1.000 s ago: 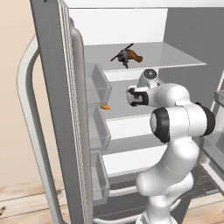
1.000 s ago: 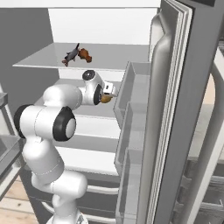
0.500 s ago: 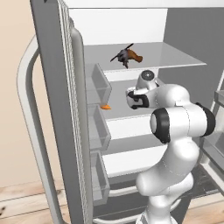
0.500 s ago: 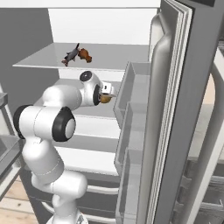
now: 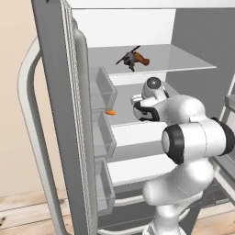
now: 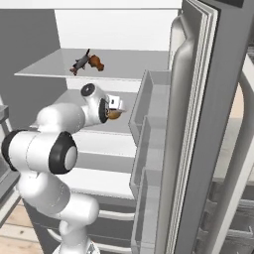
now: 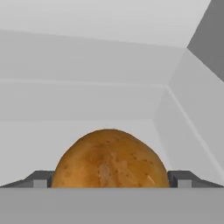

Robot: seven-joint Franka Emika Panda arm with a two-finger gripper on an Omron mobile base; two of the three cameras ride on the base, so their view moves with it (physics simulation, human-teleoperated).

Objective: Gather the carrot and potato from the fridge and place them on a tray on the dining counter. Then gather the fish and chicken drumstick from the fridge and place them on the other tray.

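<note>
A brown potato [image 7: 110, 159] is held off the fridge's middle shelf [image 5: 133, 133], and it sits right between my two fingertips [image 7: 40, 179]. My gripper [image 7: 109, 183] is closed around it, with the jaws right against its sides. From the right base view the potato [image 6: 115, 115] peeks out just under the hand [image 6: 115, 104]. An orange carrot [image 5: 110, 111] rests at the left end of the same shelf, left of the gripper [image 5: 137, 103]. On the shelf above lie a dark fish [image 5: 127, 58] and a brown chicken drumstick [image 5: 142, 60].
The fridge door [image 5: 69, 114] stands open on the left with several clear bins [image 5: 103, 87]. A second open door [image 6: 198, 124] with bins [image 6: 151, 109] flanks the right. The upper shelf's edge [image 6: 74, 75] hangs just over the arm.
The hand has drawn back a little from the middle shelf with the potato. The jaws have closed on the potato.
</note>
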